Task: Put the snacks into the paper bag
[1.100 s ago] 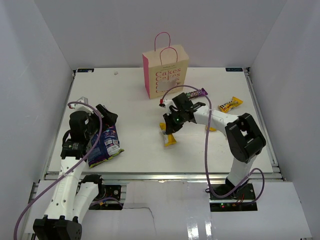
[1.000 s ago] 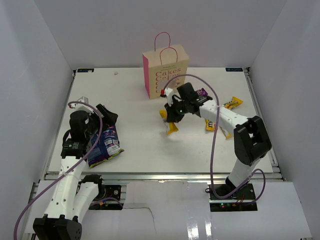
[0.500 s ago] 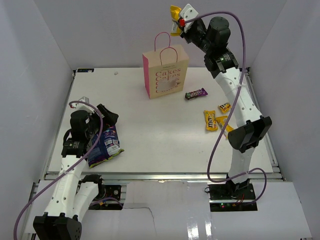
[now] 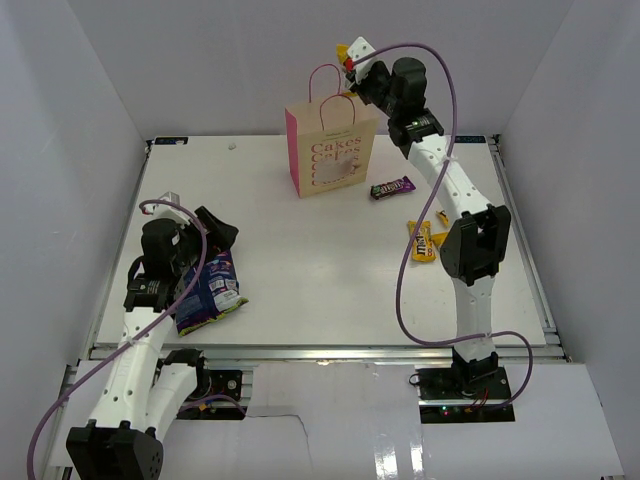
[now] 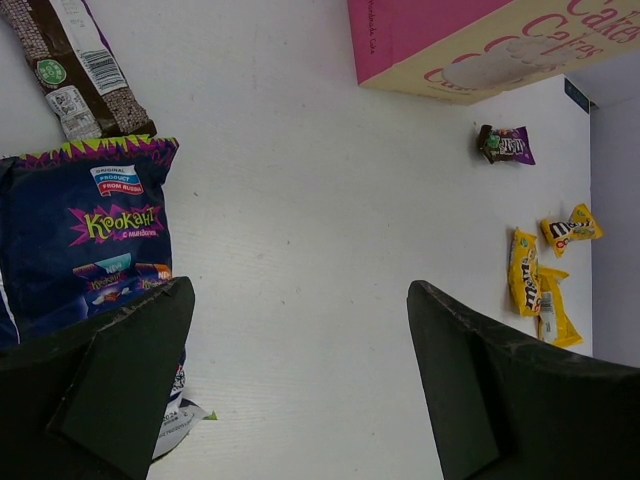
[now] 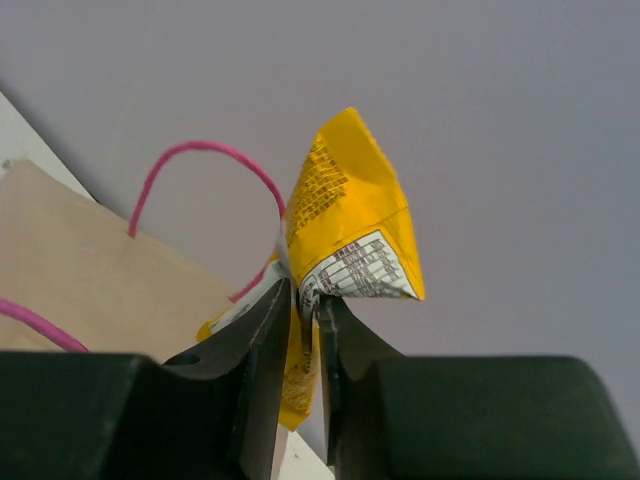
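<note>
While the chip bag lies well left of the paper bag, by the spread left gripper, a yellow packet is pinched in the right gripper above it. At its right, a candy bar and three packets are yet unbagged.

The right end effector is pinching a yellow packet above the paper bag; the left end effector is hanging open, well left of it.

Yellow packet seemingly above paper bag
</note>
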Available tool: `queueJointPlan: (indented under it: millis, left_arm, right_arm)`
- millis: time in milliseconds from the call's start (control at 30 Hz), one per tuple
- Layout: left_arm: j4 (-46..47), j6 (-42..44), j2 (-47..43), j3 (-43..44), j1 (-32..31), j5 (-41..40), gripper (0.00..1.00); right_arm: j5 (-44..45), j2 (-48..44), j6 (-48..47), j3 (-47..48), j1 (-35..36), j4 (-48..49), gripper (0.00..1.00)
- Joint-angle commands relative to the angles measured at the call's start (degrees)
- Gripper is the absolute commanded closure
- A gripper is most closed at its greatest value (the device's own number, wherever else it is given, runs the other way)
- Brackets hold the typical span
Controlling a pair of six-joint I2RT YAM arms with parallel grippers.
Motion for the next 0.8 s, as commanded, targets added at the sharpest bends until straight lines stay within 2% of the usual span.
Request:
queueJointPlan:
  millis: [0,133,167,233,367,400,533,567,600,700,767]
  left_arm:
    - [1.23,-0.91,-0.04,-0.17,-0.09,0.56,0.02]
    - [0.53,-3.72,0.84,-0.26,-0.09,-0.93,0.02]
    - [0.09,-4.51,1.54,0.00,-0.09,-1.89,0.02]
    - [-2.01,-8.01,2.42,0.44,-0.09,-3.38,0.02]
    - [-9.21,-13.74,5.23,2.72,-0.09,-7.95,0.02]
    - [-11.23,-14.97,6.45,4.04,-0.09,-11.70,0.02]
    - [-21.86,-18.75,10.85,6.50,-0.09,-18.32,0.02]
    - [-23.02,-19.19,12.08,6.77,-0.09,-19.46,0.02]
    - [-23.64,-18.76,15.14,6.95,-0.09,-20.35,0.02]
    - [-21.98,-15.69,20.33,7.30,-0.26,-19.48,0.03]
    - [-19.52,-12.28,26.31,9.58,-1.31,-18.77,0.03]
  right_arm:
    - [-2.38,-4.42,3.81,-2.79,-1.43,5.39,0.74]
    - [-3.18,-6.28,5.57,-7.29,-1.61,5.39,0.50]
    - [-3.18,-6.46,6.09,-7.81,-1.69,5.22,0.40]
    - [-3.18,-6.72,6.53,-7.82,-1.78,4.60,0.29]
    - [-1.69,-7.42,8.12,-5.71,-2.74,1.88,0.26]
    - [-1.77,-8.38,9.08,-4.58,-3.27,0.66,0.26]
    - [-8.08,-13.39,11.01,-7.98,-7.49,-7.60,0.20]
    - [-11.93,-14.71,11.19,-9.99,-9.58,-10.66,0.11]
    - [-13.79,-17.76,11.28,-15.41,-10.74,-12.00,0.08]
    - [-20.65,-24.27,8.75,-25.19,-13.64,-17.01,0.05]
    - [-23.81,-27.71,4.35,-35.73,-14.35,-20.43,0.04]
